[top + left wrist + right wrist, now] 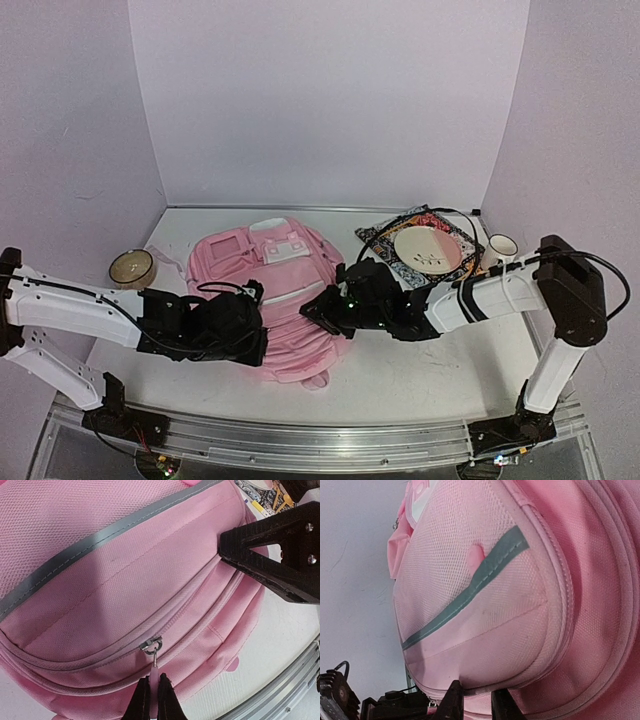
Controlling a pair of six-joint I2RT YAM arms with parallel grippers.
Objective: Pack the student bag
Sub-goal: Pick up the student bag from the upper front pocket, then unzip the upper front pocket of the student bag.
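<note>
The student bag (275,270) is a large pink backpack lying flat in the middle of the table. My left gripper (252,335) is at its near left side. In the left wrist view it (154,681) is shut on the pink pull tab (155,670) of a metal zip slider (151,644) on a closed zip. My right gripper (318,308) is at the bag's near right side. In the right wrist view it (476,694) pinches a fold of the front pocket's lower edge (485,630). The same gripper shows as black fingers (280,555) in the left wrist view.
A small bowl (131,266) stands left of the bag. At the right rear a plate (428,248) lies on a patterned cloth (385,240), with a white cup (500,247) beside it. A metal rail (320,440) runs along the table's near edge.
</note>
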